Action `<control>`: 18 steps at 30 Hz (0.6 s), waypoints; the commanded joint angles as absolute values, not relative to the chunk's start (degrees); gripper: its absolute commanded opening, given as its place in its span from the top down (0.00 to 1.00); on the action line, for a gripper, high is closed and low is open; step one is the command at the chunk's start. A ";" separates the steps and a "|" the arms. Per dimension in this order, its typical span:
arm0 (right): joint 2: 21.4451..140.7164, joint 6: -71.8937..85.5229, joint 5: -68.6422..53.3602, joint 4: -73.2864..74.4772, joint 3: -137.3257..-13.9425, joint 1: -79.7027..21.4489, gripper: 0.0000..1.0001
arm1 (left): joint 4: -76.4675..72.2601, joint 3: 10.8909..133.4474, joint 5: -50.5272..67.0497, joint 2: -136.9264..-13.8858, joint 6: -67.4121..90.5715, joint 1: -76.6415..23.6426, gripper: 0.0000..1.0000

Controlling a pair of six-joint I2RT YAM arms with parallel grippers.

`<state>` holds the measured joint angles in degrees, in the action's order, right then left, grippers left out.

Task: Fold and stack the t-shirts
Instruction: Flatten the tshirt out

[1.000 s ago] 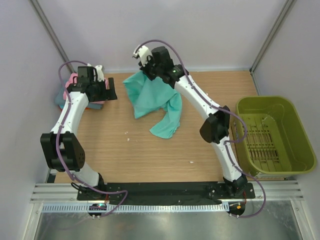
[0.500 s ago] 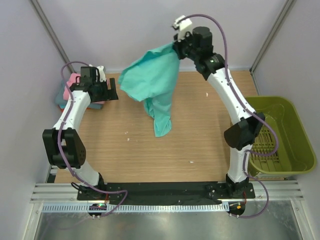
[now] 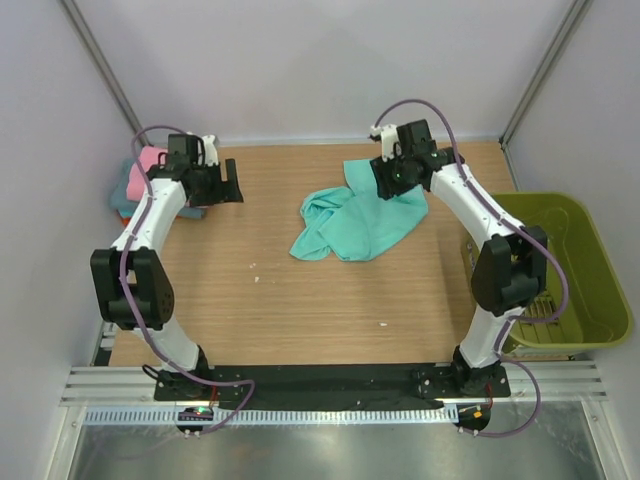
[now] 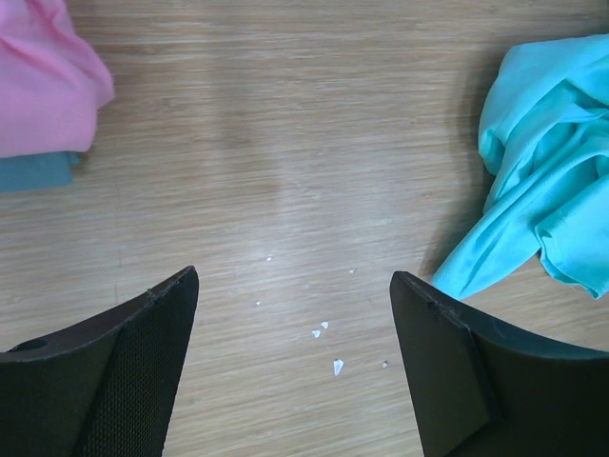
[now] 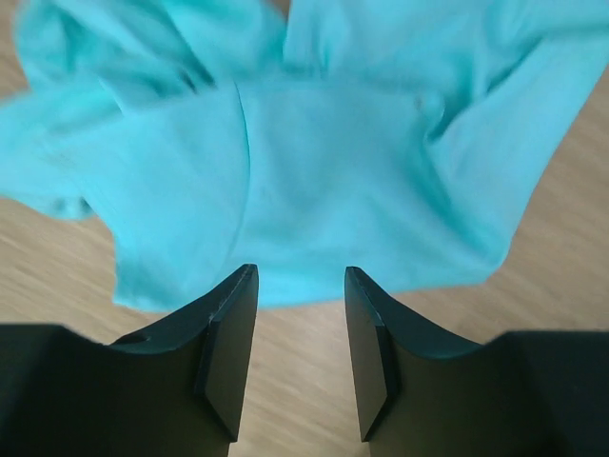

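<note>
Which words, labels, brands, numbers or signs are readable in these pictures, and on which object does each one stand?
None can be read.
The crumpled teal-green cloth t-shirt, the folded pink cloth t-shirt, the olive-green plastic basket and the wooden table show no print.

Bright, even diffuse light filling all views. Soft shadow falling on table (image 4: 285,143) beside teal t-shirt (image 4: 542,181). Pale glare patch showing on table in left wrist view. Right wrist view blurring throughout; top view reading sharp.
</note>
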<state>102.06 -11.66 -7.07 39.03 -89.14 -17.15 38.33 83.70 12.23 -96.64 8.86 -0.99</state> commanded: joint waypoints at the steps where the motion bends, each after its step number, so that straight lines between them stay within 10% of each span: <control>1: 105.97 -10.46 -12.73 33.13 -104.04 -16.87 0.53 | 37.52 86.57 18.79 -99.65 9.93 -0.79 0.18; 18: 147.12 -8.17 -10.38 25.50 -145.62 -20.21 0.56 | 40.43 85.17 19.87 -99.14 9.14 -0.44 0.16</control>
<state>147.96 -9.15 -13.23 31.11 -139.90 -19.03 40.62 85.67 19.14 -102.00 9.43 -0.73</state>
